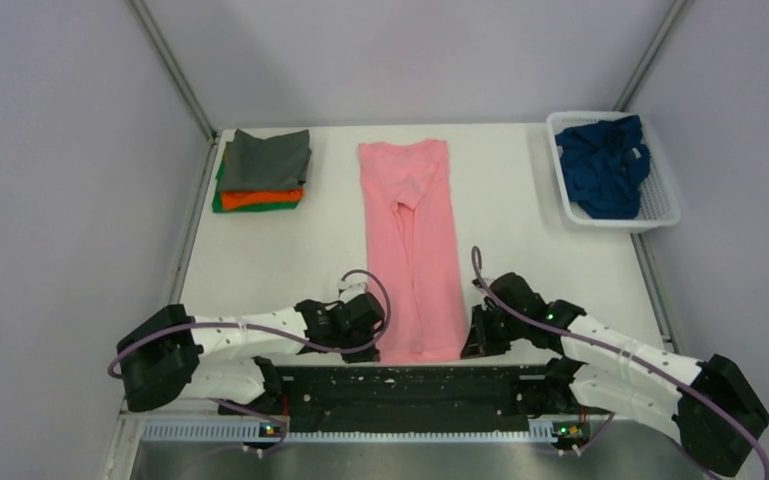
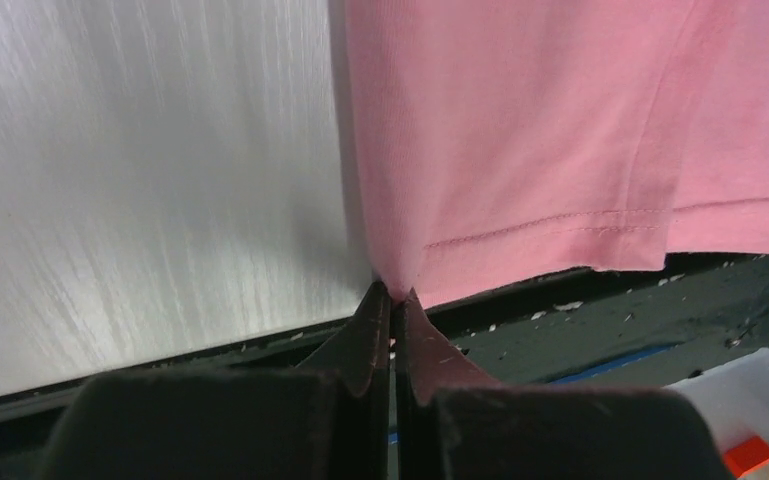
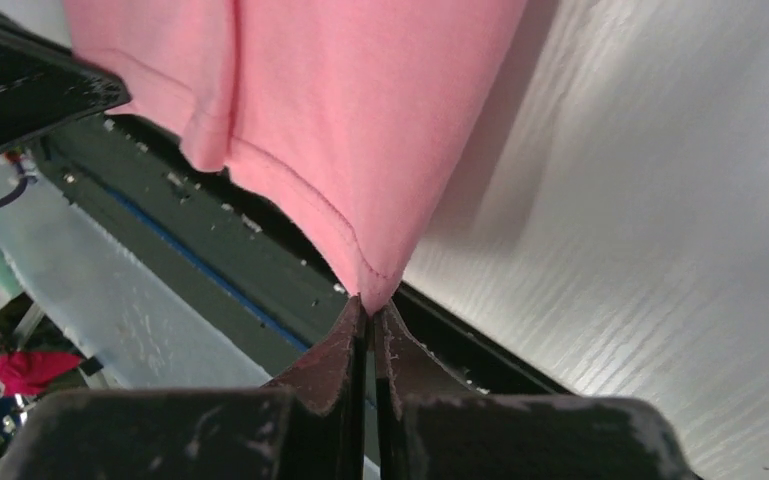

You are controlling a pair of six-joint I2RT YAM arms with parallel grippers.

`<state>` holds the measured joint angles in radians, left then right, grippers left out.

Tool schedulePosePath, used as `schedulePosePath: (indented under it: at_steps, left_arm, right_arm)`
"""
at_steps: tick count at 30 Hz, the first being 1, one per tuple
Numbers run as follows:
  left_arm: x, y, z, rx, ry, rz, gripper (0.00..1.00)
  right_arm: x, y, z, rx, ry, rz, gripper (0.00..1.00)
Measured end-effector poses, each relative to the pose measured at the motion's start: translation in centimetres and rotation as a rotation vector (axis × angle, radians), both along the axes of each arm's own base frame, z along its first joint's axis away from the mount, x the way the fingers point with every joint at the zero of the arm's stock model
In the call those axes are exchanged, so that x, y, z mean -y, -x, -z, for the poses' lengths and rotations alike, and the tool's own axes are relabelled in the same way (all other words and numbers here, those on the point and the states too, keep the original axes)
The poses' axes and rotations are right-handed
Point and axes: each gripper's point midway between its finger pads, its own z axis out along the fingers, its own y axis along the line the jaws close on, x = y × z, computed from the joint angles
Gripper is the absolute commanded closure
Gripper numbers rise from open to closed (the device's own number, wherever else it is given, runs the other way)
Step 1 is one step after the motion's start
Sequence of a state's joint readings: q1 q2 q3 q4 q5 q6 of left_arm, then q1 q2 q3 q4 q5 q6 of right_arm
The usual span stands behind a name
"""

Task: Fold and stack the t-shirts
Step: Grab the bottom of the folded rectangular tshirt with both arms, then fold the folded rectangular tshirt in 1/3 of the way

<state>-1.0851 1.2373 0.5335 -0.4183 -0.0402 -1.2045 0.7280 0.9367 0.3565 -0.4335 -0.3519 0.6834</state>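
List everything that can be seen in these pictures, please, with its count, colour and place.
pink t-shirt: one, pink, folded into a long strip down the middle of the table, its hem at the near edge
stack of folded t-shirts: three, dark grey over orange over green, far left corner
navy blue t-shirt: one seen, navy blue, crumpled in the basket
basket: one, white lattice, far right corner
table: one, white
left gripper: one, black, closed on the pink t-shirt's near left corner
right gripper: one, black, closed on its near right corner
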Motion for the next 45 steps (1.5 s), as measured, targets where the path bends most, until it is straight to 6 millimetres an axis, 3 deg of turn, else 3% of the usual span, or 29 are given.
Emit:
schedulePosePath:
  at_steps: [5,11,16,20,26,31,39,45]
  left_arm:
    - [-0.6,1.3,-0.3,-0.012,-0.011,0.033,1.0]
    - [0.0,-0.4,-2.4,0.075,0.001,0.034,1.0]
    - [1.7,-5.0,-6.2,0.234,0.011,-0.027,1.0]
    - [2.1,-10.0,-8.2,0.308,0.026,-0.118,1.0]
    - [0.1,-15.7,-7.8,0.315,-0.02,-0.23,1.0]
    - [-0.3,-19.5,-7.7,0.3,-0.043,-0.259,1.0]
    - [-0.8,-25.2,-8.6,0.315,-0.039,-0.282,1.0]
    - [-1.5,-28.1,-6.9,0.275,-0.065,-0.279,1.0]
  right_arm:
    - [-0.4,1.2,-1.8,0.021,-0.09,-0.023,1.0]
    - [-0.7,-0.5,-2.3,0.076,-0.101,0.052,1.0]
    - [-2.0,-4.5,-3.8,0.192,-0.12,0.157,1.0]
    - [-3.9,-8.7,-6.7,0.293,-0.163,0.222,1.0]
    - [-4.5,-15.0,-9.3,0.393,-0.197,0.339,1.0]
    - [-3.9,-19.0,-8.7,0.408,-0.158,0.406,1.0]
    - [-3.2,-25.5,-9.7,0.458,-0.158,0.47,1.0]
    - [-2.9,-28.0,-8.0,0.429,-0.154,0.478,1.0]
